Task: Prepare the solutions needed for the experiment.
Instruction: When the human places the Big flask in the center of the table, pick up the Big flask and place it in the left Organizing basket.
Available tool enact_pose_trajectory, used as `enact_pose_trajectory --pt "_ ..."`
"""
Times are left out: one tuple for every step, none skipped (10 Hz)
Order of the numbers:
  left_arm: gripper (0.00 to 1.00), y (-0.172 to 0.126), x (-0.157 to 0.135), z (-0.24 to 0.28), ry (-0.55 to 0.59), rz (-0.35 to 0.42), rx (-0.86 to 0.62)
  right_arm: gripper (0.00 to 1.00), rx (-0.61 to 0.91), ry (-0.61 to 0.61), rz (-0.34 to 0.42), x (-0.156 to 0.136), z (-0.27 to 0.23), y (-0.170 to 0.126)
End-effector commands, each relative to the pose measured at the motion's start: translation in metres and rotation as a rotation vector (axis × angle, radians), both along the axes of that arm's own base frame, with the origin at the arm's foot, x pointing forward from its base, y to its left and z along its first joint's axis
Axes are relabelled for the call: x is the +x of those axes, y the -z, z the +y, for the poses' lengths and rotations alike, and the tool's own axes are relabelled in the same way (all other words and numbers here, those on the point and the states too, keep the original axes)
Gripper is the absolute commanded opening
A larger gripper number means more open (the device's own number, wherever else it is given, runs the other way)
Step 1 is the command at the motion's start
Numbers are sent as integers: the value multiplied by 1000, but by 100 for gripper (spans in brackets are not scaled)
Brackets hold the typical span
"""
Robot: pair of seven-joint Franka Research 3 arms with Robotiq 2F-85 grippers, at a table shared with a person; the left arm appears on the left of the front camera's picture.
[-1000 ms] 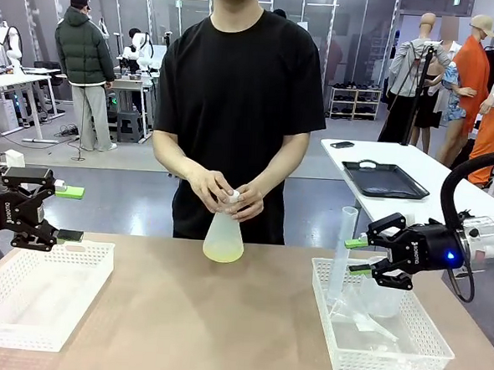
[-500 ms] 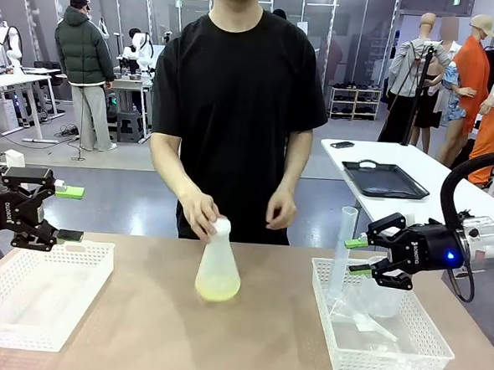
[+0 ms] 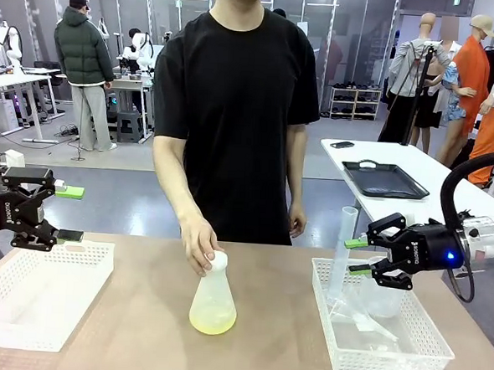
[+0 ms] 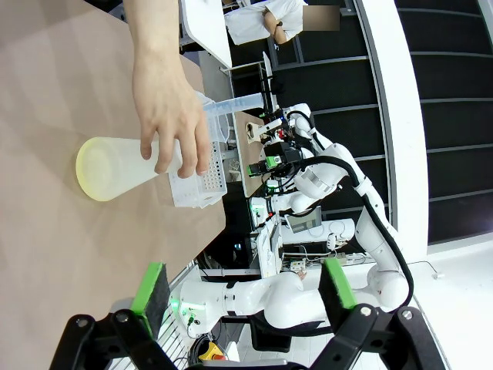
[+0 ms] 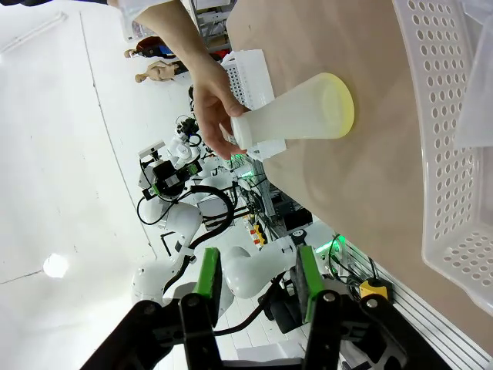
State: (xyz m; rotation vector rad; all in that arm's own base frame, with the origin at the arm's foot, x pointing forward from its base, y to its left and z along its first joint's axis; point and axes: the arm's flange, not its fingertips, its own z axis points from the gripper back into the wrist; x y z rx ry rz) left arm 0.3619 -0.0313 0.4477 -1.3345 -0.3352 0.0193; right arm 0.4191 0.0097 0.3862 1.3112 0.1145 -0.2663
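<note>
- Left claw (image 3: 71, 214) hangs above the far edge of the left basket (image 3: 39, 294). Its two green-padded fingers stand wide apart with nothing between them.
- Right claw (image 3: 358, 255) sits over the far edge of the right basket (image 3: 388, 349). In the right wrist view its fingers stand partly apart, and the gap between them is bare.
- Writing: a short line of white print runs along the black body of each claw. It reads "ROBOTIQ".
- One solution (image 3: 212, 321), a shallow pale yellow layer, lies in the bottom of the flask (image 3: 213, 296).
- One frosted conical flask stands upright on the brown table (image 3: 136, 346), near the middle, between the two baskets and well apart from both claws.
- One hand (image 3: 200, 245) of the person grips the flask around its neck from above. The person's other arm hangs at the side.
- Two white perforated baskets, one at each side of the table.
- One tall clear cylinder (image 3: 344, 241) stands upright in the far left corner of the right basket, just beside the right claw's fingertips. Whether they touch cannot be told.
- More clear labware lies in the right basket; the pieces are too hard to separate to count.
- One black tray (image 3: 384, 181) lies on the white table behind.
</note>
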Motion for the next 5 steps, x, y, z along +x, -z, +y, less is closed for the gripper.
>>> enact_pose_trajectory --pt "100 -2 0 -3 -8 -7 -33 51 -6 -12 -1 1 -1 -3" --pt "100 -2 0 -3 -8 -7 -33 51 -6 -12 -1 1 -1 -3" --pt "100 -2 0 -3 -8 -7 -33 51 -6 -12 -1 1 -1 -3" --pt "100 -2 0 -3 -8 -7 -33 51 -6 -12 -1 1 -1 -3" --pt "100 -2 0 -3 -8 -7 -33 51 -6 -12 -1 1 -1 -3"
